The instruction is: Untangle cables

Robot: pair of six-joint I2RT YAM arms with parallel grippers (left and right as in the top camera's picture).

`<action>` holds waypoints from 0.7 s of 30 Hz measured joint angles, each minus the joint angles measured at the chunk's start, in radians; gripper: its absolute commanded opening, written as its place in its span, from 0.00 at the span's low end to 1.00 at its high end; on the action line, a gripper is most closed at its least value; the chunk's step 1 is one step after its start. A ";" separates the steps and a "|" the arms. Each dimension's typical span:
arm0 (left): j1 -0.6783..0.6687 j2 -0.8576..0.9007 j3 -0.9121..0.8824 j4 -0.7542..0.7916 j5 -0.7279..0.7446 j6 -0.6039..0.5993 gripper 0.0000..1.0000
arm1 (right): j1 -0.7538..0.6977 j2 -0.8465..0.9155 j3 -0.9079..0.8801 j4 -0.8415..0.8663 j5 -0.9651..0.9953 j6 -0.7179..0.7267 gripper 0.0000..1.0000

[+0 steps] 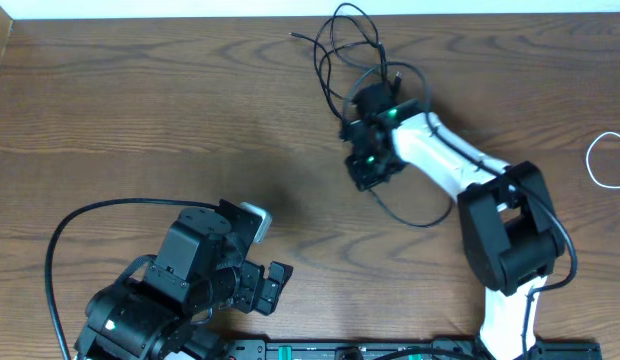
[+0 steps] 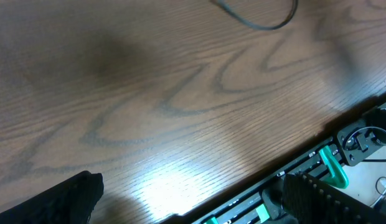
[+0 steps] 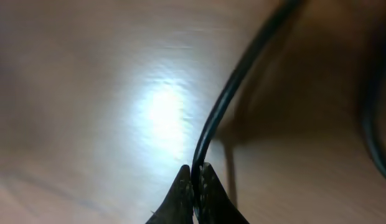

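The black cables (image 1: 348,52) lie in a tangle of loops at the far middle of the table, with one loop (image 1: 410,215) trailing toward the front. My right gripper (image 1: 368,172) sits low at the tangle's near edge. In the right wrist view its fingertips (image 3: 196,173) are shut on one thin black cable (image 3: 233,87), which runs up and to the right from them. A white cable (image 1: 608,160) lies curled at the right edge. My left gripper (image 1: 270,250) hangs open near the front left, far from the tangle, and its fingers (image 2: 62,199) have only bare wood between them.
A thick black lead (image 1: 58,240) arcs from the left arm's base over the front left of the wooden table (image 1: 170,110). The right arm's black and white body (image 1: 505,235) stands at the right. A black rail (image 2: 292,171) runs along the front edge.
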 measured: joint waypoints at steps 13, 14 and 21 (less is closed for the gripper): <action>0.000 0.000 0.000 0.001 -0.058 0.003 0.98 | 0.196 -0.441 -0.010 0.113 0.235 0.053 0.01; 0.000 0.000 0.000 0.001 -0.070 0.003 0.98 | 0.192 -0.488 -0.010 0.113 0.261 0.061 0.01; 0.000 0.000 0.000 0.054 -0.103 0.004 0.98 | 0.185 -0.710 -0.010 0.106 0.332 0.079 0.01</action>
